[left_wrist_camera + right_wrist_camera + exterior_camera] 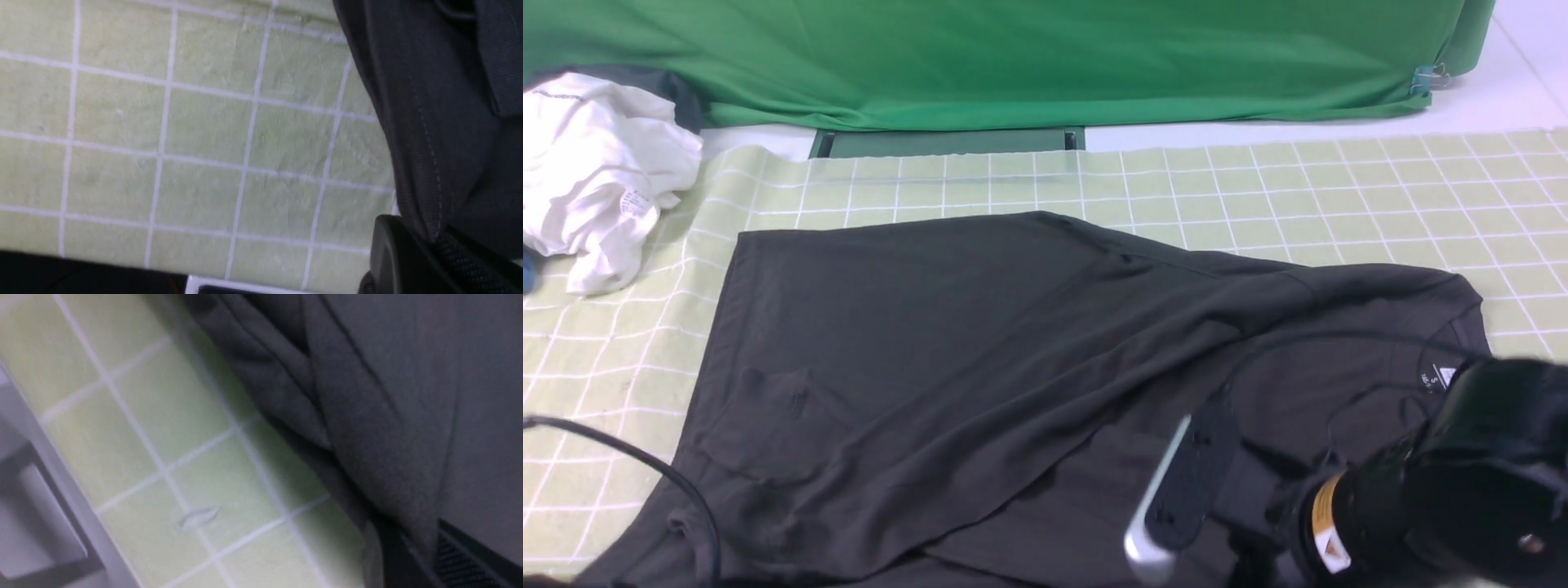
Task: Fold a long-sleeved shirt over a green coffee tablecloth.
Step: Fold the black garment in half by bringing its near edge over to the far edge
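The charcoal long-sleeved shirt [947, 343] lies spread on the pale green grid tablecloth [1258, 188]. Its collar with a small white neck label [1441, 377] is at the right, and no chest print shows. One layer is folded diagonally across the body. My right arm [1470, 482] looms blurred at the lower right over the collar side. In the right wrist view my right gripper [429, 547] is shut on a pinch of the shirt [408, 396]. In the left wrist view my left gripper [433, 245] is shut on a stitched shirt edge [441, 102], above the tablecloth [204, 143].
A crumpled white garment [596, 171] lies at the far left on the cloth. Plain deep-green fabric [1013, 57] hangs along the back. A black cable [645, 465] loops at the lower left. The table's edge [61, 490] shows beside the tablecloth [163, 437] in the right wrist view.
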You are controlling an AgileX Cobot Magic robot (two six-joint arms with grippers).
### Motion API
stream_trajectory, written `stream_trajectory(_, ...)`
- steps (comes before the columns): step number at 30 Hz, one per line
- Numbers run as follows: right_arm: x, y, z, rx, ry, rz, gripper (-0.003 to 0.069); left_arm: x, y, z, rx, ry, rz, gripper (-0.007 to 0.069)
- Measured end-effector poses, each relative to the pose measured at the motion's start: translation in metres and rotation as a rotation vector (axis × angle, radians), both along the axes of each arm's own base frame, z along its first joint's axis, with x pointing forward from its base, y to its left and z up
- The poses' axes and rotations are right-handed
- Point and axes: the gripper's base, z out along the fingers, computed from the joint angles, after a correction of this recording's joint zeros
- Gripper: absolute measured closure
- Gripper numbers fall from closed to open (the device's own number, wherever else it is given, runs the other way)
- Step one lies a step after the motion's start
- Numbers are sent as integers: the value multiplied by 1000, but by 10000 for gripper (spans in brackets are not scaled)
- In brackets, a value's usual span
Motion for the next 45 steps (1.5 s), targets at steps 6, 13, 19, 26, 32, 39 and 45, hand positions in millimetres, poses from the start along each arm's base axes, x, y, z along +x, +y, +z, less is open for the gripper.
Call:
stream_trajectory(6, 26, 6, 42, 81, -67, -49, 593, 24, 3, 18, 9, -64, 23, 613)
stream_trajectory(13, 74, 4, 62, 77, -122, -73, 593, 83, 7, 23, 6, -73, 49, 613)
stream_trajectory(19, 131, 10, 47, 30, -121, -97, 593, 144, 12, 24, 2, -65, 63, 613)
stream_trajectory(26, 177, 18, 38, 2, -116, -100, 593, 199, 18, 24, 34, -63, 55, 611)
stream_trajectory(32, 222, 21, 34, 25, -155, -143, 593, 243, 35, 4, 42, -14, 89, 611)
stream_trajectory(39, 266, 27, 14, 42, -170, -179, 593, 277, 57, -25, -33, 32, 160, 610)
stream_trajectory(45, 289, 37, -11, 46, -190, -169, 593, 292, 62, -43, -37, 6, 166, 610)
